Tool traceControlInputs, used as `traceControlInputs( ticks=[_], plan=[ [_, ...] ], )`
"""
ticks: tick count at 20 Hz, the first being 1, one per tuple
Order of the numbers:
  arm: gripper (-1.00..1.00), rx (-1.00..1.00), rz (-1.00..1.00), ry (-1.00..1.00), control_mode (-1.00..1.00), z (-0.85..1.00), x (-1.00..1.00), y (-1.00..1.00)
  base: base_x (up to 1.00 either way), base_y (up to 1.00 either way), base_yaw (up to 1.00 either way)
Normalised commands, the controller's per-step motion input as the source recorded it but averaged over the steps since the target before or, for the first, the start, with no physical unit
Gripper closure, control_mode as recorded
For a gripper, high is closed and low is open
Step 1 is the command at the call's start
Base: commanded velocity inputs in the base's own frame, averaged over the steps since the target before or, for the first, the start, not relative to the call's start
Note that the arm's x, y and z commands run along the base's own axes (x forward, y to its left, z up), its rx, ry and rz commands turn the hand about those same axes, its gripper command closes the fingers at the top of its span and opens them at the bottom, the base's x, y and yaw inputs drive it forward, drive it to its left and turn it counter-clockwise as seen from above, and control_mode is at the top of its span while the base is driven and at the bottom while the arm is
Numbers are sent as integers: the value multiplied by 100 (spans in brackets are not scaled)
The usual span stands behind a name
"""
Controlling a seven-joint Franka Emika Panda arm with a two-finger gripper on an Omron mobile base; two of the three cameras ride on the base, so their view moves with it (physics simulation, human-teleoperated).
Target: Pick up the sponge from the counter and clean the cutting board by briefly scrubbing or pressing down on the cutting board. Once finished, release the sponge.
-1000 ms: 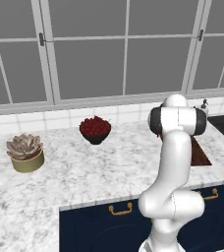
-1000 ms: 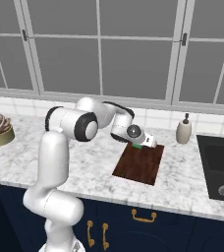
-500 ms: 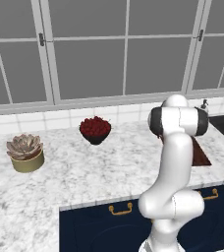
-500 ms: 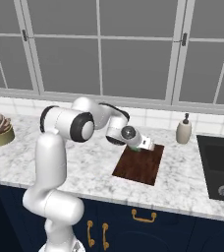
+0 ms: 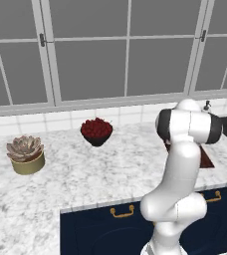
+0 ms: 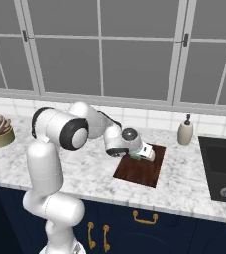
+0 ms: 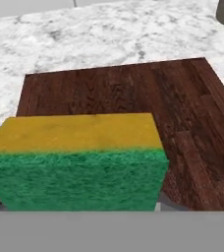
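Gripper pinches the sponge over the cutting board; hand view reveals yellow-green layers.

My left base view looks forward and down from behind the arm's left, across the counter to the window wall, catching just a corner of the cutting board past the arm. My right base view faces the same counter from the other side, with the whole cutting board mid-frame. My hand view sits very close above that cutting board, angled down across it.
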Motion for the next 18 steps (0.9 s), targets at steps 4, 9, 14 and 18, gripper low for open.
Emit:
traceControlInputs(
  ticks=[4, 9, 14, 18],
  plan=[
    [100, 14, 0, 25, -100, -19, -96, -19, 0, 0, 0],
    [100, 1, 0, 2, -100, -41, -100, -2, 0, 0, 0],
    [100, 0, 0, 0, -100, -37, -100, 0, 0, 0, 0],
    [100, 1, 0, -8, -100, 46, -39, -8, 0, 0, 0]
  ],
)
